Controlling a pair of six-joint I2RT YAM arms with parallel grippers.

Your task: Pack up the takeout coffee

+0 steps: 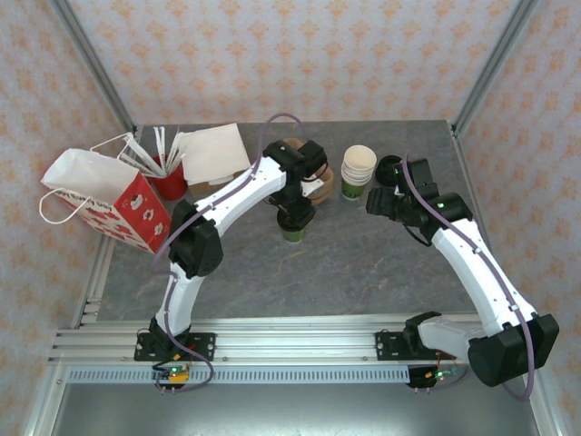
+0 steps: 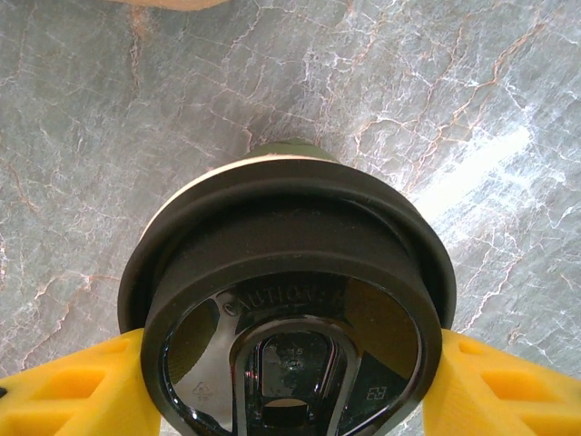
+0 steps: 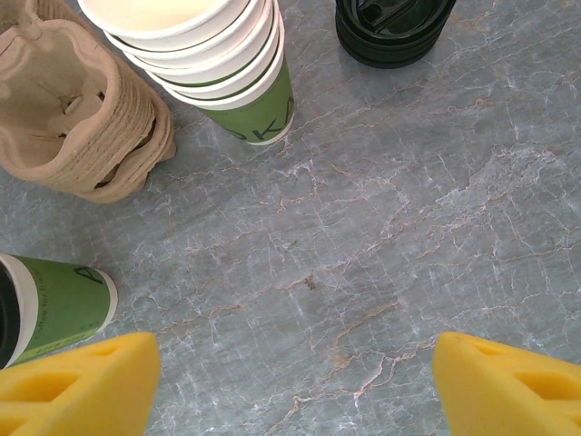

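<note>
Left gripper (image 1: 295, 216) clamped on the upright green paper cup with black round lid (image 2: 290, 272), directly beneath it. We see right gripper (image 3: 295, 377) open, empty, farther off.

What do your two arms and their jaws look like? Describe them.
The left arm and right arm match: white shells on the links, black rounded joint housings, black bases bolted to a metal rail, and a lilac cable looping alongside each. The jaws are yellow blocks with hollow cutouts.
</note>
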